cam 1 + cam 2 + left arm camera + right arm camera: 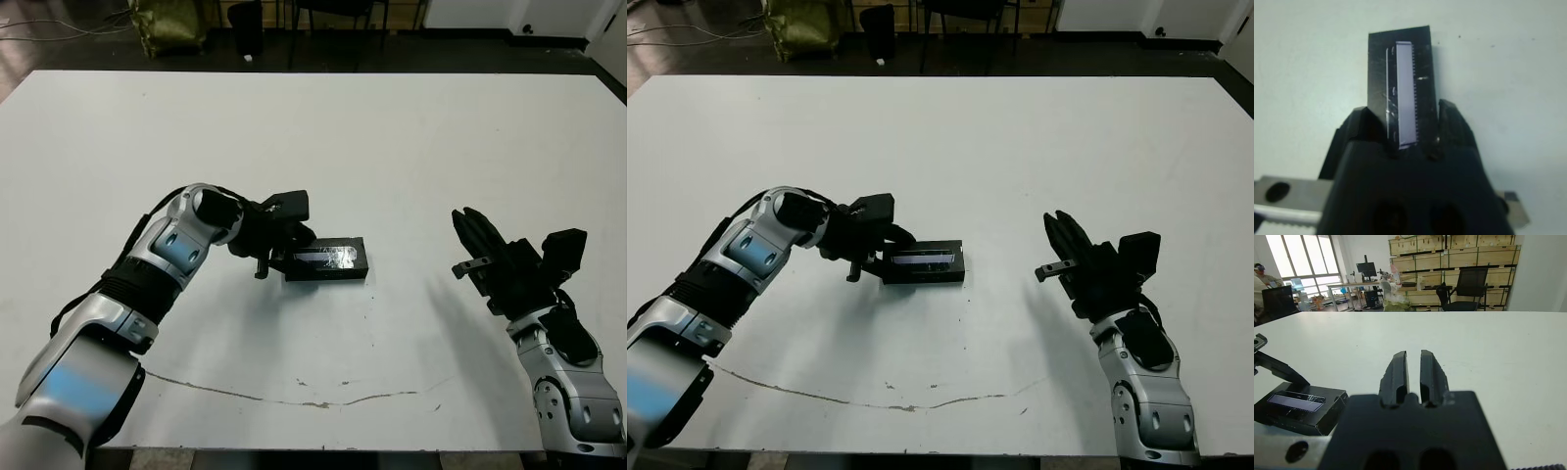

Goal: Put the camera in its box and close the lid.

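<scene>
Lid: matt black, looks like card or plastic, with a glossy silvery-bluish strip that's scuffed and scratched. Table: smooth matt white top, fine dark crack line near the front edge. Left gripper and right gripper: matt black plastic fingers. Forearms: glossy silver shells with black rubbery joints.

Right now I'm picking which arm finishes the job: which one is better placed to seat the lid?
Left. The left gripper already straddles one end of the lid. The right gripper hangs well off to the side, fingers together, holding nothing.
</scene>
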